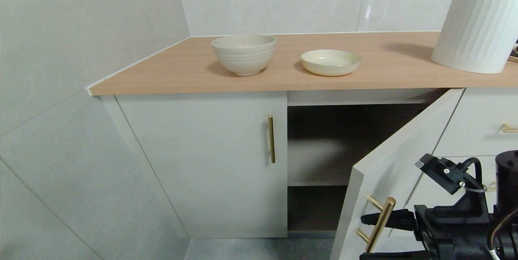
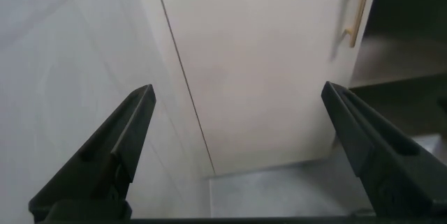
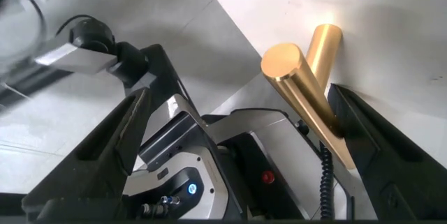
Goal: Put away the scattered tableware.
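Counter stock as I logged it: one bowl (image 1: 243, 54), one dish (image 1: 330, 62), standing apart.

Both stood on the counter (image 1: 388, 59), the bowl nearer the wall corner and the dish to its right, above the open cupboard. Doors, two: one shut door (image 1: 202, 163) and one open door (image 1: 398, 156). The shut door's handle (image 1: 271, 139) and the open door's handle (image 1: 378, 223) were both gold. My right gripper (image 1: 363, 236) was released, with its fingers either side of the open door's handle, which lay close against one finger. My left gripper (image 2: 237, 91) was released too, facing the shut door. Shelf (image 1: 319, 163), one; the space below it was too dark to make out. Ribbed white vessel (image 1: 477, 23), one, cut off at the counter's right end.
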You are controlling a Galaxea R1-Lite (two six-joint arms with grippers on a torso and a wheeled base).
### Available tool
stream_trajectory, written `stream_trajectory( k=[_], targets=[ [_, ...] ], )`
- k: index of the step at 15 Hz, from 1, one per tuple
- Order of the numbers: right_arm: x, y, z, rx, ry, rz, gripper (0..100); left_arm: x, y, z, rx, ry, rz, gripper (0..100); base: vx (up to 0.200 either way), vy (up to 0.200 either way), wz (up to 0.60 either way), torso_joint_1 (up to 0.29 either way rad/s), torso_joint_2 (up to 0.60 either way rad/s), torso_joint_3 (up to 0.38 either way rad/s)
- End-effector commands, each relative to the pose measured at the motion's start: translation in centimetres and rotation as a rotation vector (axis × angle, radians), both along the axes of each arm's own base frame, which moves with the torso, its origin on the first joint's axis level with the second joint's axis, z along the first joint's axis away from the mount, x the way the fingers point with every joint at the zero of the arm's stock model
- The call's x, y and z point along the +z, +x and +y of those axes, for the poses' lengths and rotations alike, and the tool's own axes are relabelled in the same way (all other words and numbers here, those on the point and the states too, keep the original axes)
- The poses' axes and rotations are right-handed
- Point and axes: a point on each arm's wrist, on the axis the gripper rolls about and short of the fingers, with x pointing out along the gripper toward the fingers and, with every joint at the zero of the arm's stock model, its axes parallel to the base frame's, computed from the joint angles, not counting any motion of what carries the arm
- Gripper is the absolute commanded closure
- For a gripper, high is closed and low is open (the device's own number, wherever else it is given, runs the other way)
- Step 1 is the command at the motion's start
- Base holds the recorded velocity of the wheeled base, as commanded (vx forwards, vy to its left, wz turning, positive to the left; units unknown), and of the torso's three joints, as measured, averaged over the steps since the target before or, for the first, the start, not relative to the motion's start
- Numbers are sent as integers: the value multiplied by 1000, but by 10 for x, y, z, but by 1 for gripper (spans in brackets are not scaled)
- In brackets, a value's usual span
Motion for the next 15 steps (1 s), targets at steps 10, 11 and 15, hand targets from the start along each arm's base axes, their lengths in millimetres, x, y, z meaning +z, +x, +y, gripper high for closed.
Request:
stream_trajectory(
  k=[10, 11, 15],
  targets=[
    [-6, -6, -4, 4, -11, 14, 0, 45, 188, -84, -297, -47, 460, 0, 0, 0, 0, 0, 0, 0],
    [-7, -6, -4, 4, -13, 17, 0, 42, 188, -94, -337, -54, 481, 0, 0, 0, 0, 0, 0, 0],
    [-7, -7, -5, 4, -12, 13, 0, 26, 198, -140, -535, -101, 524, 0, 0, 0, 0, 0, 0, 0]
  ],
)
